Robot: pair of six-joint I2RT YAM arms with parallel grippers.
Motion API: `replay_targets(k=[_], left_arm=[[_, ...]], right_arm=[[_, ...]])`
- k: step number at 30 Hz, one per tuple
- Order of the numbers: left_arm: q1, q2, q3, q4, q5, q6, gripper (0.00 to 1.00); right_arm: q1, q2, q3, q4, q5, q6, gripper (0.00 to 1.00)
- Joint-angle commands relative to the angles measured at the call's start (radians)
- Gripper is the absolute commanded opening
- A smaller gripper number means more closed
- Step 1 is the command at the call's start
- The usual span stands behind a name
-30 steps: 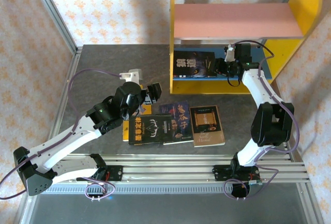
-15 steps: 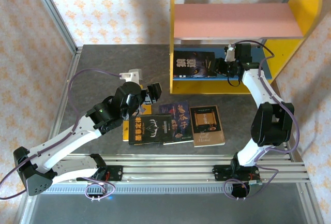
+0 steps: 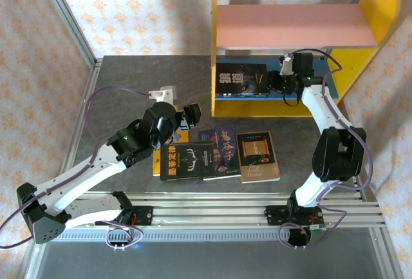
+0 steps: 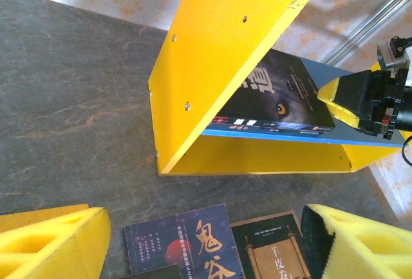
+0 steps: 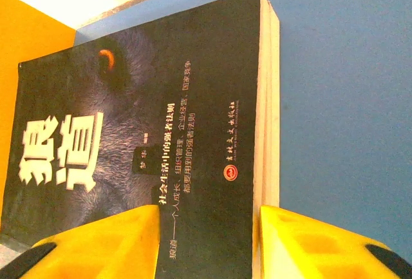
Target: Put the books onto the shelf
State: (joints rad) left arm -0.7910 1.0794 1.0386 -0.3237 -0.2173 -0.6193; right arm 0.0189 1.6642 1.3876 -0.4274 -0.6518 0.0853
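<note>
Nothing has visibly moved since the earlier frames; both arms and every book sit where they were. The left end effector (image 3: pixel 192 111) hangs over the worktop (image 3: pixel 122 86) with its jaws spread wide and nothing between them.

Four books lie beneath and around it. A yellow book (image 3: pixel 157 162) is mostly hidden under the wrist, and a black book (image 3: pixel 188 161) overlaps it. A dark blue book (image 3: pixel 222 144) lies between the fingers as the wrist camera sees them, with a brown book (image 3: pixel 257 156) just to its right.

Beyond this end effector, across a strip of bare worktop, stands the shelf (image 4: pixel 212 53), with one yellow side panel turned toward the wrist camera.

The right end effector (image 3: pixel 275 81) reaches into the shelf's lower level, under the pink board (image 3: pixel 290 24). Its jaws stand part-way apart. One finger (image 5: pixel 96 243) is over the cover of the wolf book (image 5: pixel 129 131) and the other is at its page edge. Whether they pinch the book cannot be told. That book lies flat, cover up, on the blue board (image 5: pixel 347 98), stretching away from this end effector toward the shelf's left side panel.
</note>
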Motion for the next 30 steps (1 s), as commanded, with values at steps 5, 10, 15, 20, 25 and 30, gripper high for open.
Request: replay_targets(k=[5,10,15,20,25,30], left_arm=[[0.007,-0.023,-0.009,0.013,-0.021,0.007,0.78],[0.008,-0.023,-0.010,0.010,-0.025,0.009,0.78],[0.008,-0.022,-0.009,0.010,-0.022,0.008,0.78],[0.008,-0.023,-0.012,0.009,-0.024,0.006,0.78],[0.007,-0.027,-0.012,0.003,-0.024,0.005,0.78],[0.007,-0.040,-0.019,0.001,-0.032,0.004,0.78]], right_arm=[[0.019,0.026,0.044,0.042,-0.046,0.011,0.43],[0.021,0.036,0.043,0.047,-0.048,0.013,0.43],[0.023,0.042,0.039,0.046,-0.047,0.009,0.43],[0.024,0.046,0.032,0.050,-0.051,0.010,0.43],[0.025,0.054,0.030,0.062,-0.057,0.015,0.43],[0.029,0.055,0.038,0.073,-0.060,0.025,0.43]])
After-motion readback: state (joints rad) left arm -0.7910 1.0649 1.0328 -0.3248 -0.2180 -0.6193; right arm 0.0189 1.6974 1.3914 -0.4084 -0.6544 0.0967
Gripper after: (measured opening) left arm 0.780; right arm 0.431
